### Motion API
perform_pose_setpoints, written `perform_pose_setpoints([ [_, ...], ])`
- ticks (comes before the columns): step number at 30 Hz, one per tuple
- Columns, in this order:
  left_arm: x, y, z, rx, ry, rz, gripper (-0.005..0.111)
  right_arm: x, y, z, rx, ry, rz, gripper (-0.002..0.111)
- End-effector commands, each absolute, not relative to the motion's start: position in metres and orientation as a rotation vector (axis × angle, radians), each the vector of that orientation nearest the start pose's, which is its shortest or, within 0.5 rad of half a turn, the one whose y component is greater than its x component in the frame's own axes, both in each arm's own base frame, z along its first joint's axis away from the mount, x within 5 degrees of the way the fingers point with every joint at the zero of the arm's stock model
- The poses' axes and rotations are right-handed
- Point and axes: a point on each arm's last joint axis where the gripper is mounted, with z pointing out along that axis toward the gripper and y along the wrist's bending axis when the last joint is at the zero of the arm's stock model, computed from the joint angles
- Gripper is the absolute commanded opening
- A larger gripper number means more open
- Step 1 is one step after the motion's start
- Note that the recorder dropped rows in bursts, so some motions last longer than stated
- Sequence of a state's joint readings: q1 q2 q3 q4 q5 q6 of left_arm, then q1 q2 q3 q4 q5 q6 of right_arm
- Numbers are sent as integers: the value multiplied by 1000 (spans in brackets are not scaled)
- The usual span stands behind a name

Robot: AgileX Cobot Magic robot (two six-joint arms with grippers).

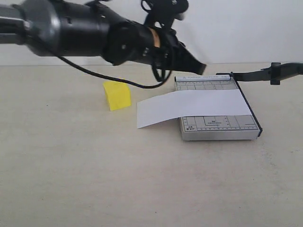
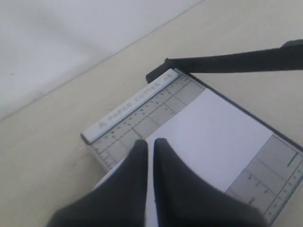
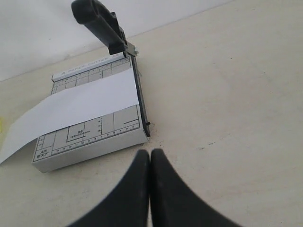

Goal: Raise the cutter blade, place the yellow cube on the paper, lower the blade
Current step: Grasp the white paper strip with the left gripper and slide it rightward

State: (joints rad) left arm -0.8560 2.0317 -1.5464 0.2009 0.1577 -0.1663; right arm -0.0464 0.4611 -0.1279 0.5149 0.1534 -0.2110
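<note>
The yellow cube (image 1: 117,94) sits on the table, left of the paper (image 1: 194,105) and apart from it. That white strip lies across the grey gridded cutter base (image 1: 218,126) and overhangs its left side. The cutter blade (image 1: 258,74) stands raised from its hinge at the base's far right corner, with the handle (image 3: 97,21) up in the air. My left gripper (image 1: 202,69) hovers shut and empty above the base's back left part, its tips (image 2: 150,143) over the paper (image 2: 213,137). My right gripper (image 3: 150,152) is shut and empty over the table by the base's near right corner.
The beige table (image 1: 71,165) runs back to a white wall (image 1: 246,28). The left arm's black body and cable (image 1: 94,30) hang over the back left, above and behind the cube.
</note>
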Motion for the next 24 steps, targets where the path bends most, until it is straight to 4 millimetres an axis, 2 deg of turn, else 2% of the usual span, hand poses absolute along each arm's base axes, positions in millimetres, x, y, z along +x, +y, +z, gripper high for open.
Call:
perform_pose_setpoints([
  [1, 328, -396, 199, 720, 2025, -645, 4, 97, 2, 210, 284, 1938, 234, 0],
  [5, 341, -408, 191, 166, 2067, -995, 4, 100, 0, 211, 269, 1917, 194, 0],
  [7, 346, -410, 190, 115, 1995, -1025, 4, 103, -2, 212, 279, 1906, 181, 0],
  [9, 346, -413, 185, 266, 1987, -945, 4, 106, -3, 211, 291, 1909, 170, 0],
  [11, 344, -417, 176, 548, 2049, -768, 4, 111, -5, 210, 305, 1909, 152, 0],
  [14, 344, -421, 160, 758, 2159, -606, 4, 119, -9, 208, 329, 1894, 112, 0],
  [16, 347, -425, 157, 828, 2186, -558, 4, 124, -11, 205, 343, 1909, 90, 0],
  [20, 353, -433, 162, 854, 2189, -544, 4, 131, -12, 193, 353, 2003, 78, 0],
  [24, 359, -436, 155, 858, 2203, -532, 4, 136, -12, 182, 365, 2084, 72, 0],
])
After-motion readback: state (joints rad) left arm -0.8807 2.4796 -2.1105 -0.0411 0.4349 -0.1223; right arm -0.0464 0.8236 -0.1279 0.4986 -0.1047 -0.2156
